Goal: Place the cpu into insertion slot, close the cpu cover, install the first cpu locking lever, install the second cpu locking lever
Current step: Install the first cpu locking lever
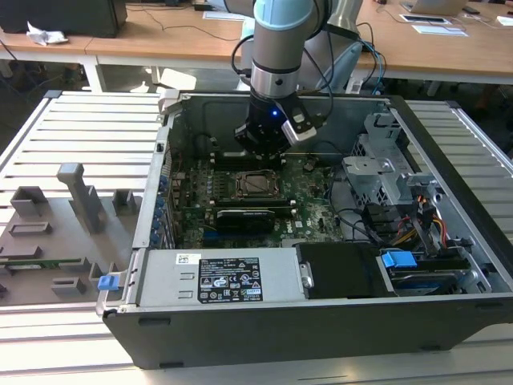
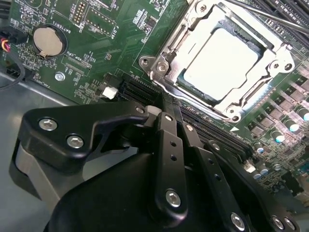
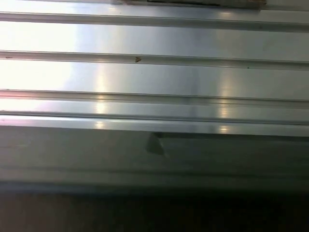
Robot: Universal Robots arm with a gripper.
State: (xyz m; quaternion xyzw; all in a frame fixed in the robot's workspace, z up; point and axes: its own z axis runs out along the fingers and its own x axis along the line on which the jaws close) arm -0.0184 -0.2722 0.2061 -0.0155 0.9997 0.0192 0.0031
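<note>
The cpu lies flat in the insertion slot on the green motherboard, pale silver face up. The cpu cover is down over it, its metal frame bordering the chip on all sides. A thin metal lever rod runs past the far side of the socket. My gripper hangs just beside the socket, over the long black slots, with its two black fingers pressed together and nothing between them. In the exterior view the gripper sits low inside the case, just behind the socket.
The open computer case walls in the board. A black card stands in front of the socket, a drive cage and cables fill the exterior view's right. A round coin battery sits on the board. Grey fixtures stand on the table outside.
</note>
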